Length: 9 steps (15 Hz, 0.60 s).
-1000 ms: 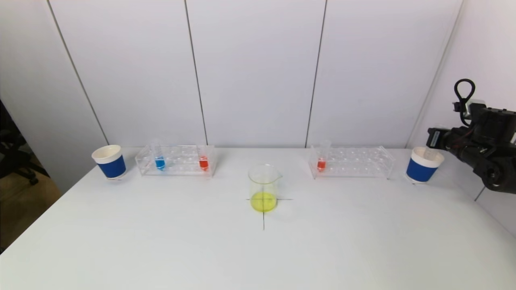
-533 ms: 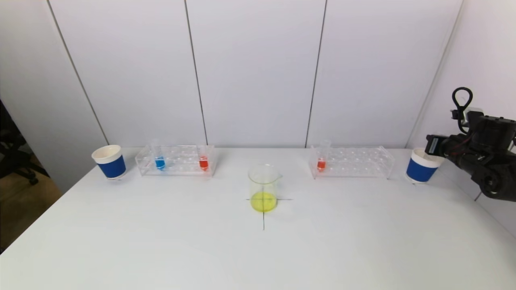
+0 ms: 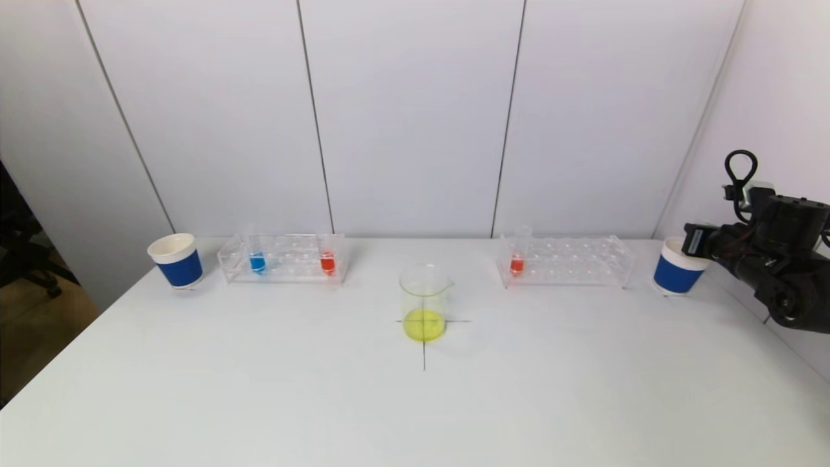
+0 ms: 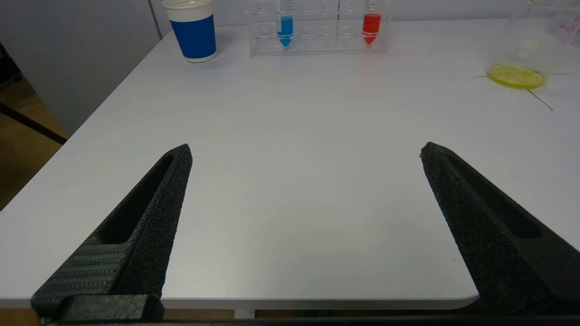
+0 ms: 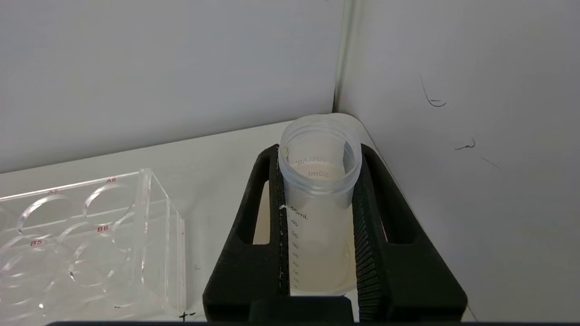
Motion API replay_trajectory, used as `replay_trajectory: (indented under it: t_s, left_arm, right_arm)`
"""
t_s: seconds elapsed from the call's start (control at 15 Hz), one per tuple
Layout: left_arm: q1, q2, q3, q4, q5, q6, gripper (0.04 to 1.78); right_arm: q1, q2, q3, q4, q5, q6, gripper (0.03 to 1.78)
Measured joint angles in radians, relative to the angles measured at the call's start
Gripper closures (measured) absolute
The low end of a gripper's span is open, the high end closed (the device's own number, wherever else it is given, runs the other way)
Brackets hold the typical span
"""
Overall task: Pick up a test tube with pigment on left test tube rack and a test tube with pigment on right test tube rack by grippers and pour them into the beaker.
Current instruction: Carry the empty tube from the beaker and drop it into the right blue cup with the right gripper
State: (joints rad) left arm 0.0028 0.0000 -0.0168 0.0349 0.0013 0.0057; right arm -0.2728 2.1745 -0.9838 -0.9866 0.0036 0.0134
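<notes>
Table [image 3: 259,389]: smooth matt white laminate.
Test tube racks [image 3: 283,258]: clear glossy acrylic.
Beaker [image 3: 425,302]: clear glass.
Empty tube [image 5: 318,190]: translucent plastic, printed scale.
Cups [image 3: 176,260]: paper.
Left gripper fingers [image 4: 154,203]: rough matt black.

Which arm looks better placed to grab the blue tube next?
Left. The left gripper is open, empty and facing the blue tube; the right gripper is shut on an empty tube by the right cup.
</notes>
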Motion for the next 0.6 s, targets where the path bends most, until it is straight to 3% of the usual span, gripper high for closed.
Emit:
replay_trajectory:
  t_s: [0.6]
  left_arm:
    - [0.0,0.0,0.0,0.0,0.0,0.0,0.06]
  right_arm:
    - [-0.003,0.006,0.003,0.0,0.005,0.0,1.35]
